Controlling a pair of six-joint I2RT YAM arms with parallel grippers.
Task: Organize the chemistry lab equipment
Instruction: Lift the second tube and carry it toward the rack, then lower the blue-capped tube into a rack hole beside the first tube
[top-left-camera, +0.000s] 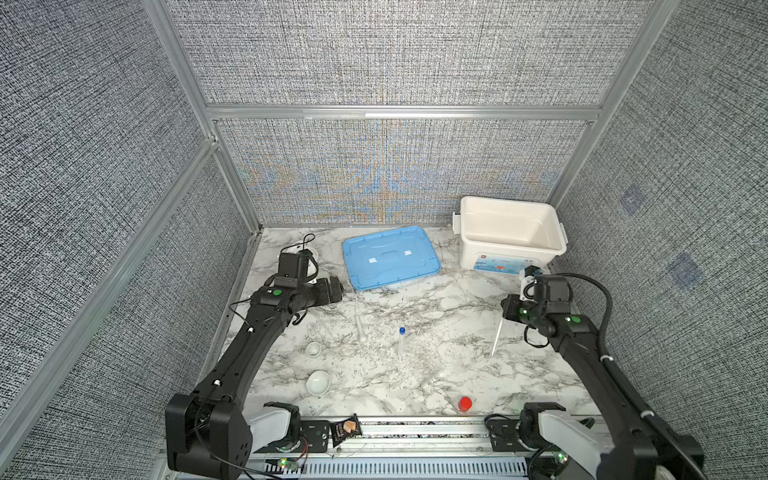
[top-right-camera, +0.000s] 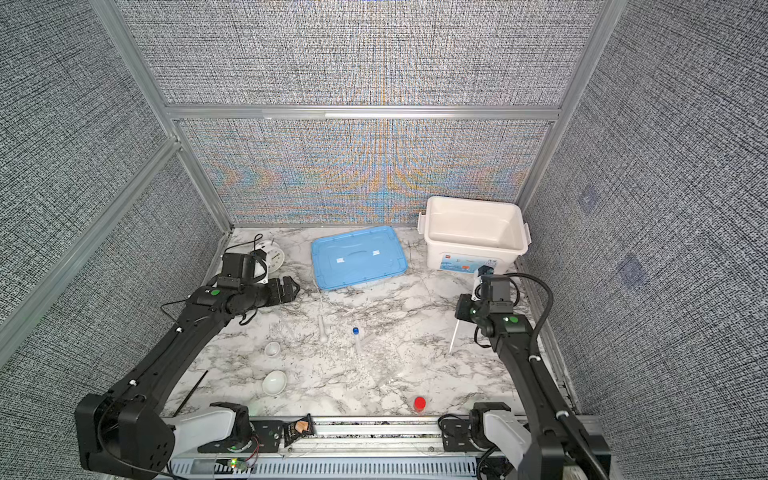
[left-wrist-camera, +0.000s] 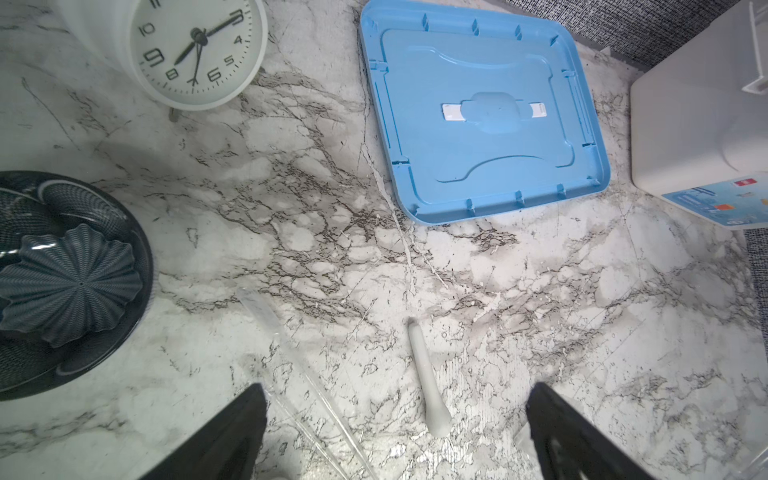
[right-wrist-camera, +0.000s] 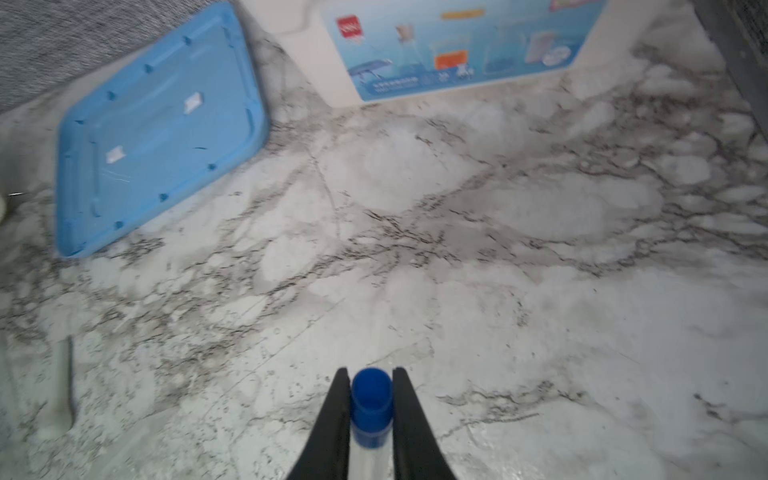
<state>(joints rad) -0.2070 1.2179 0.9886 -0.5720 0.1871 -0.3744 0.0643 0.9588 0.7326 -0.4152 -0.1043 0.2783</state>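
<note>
Right gripper clamps a blue-capped tube at its cap, apparently; left gripper gapes wide, holding nothing.

Bright even light; moiré on back wall; right wrist view motion-blurred.

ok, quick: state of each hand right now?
Left hand: open, empty.
Right hand: closed on a blue-capped tube.
</note>
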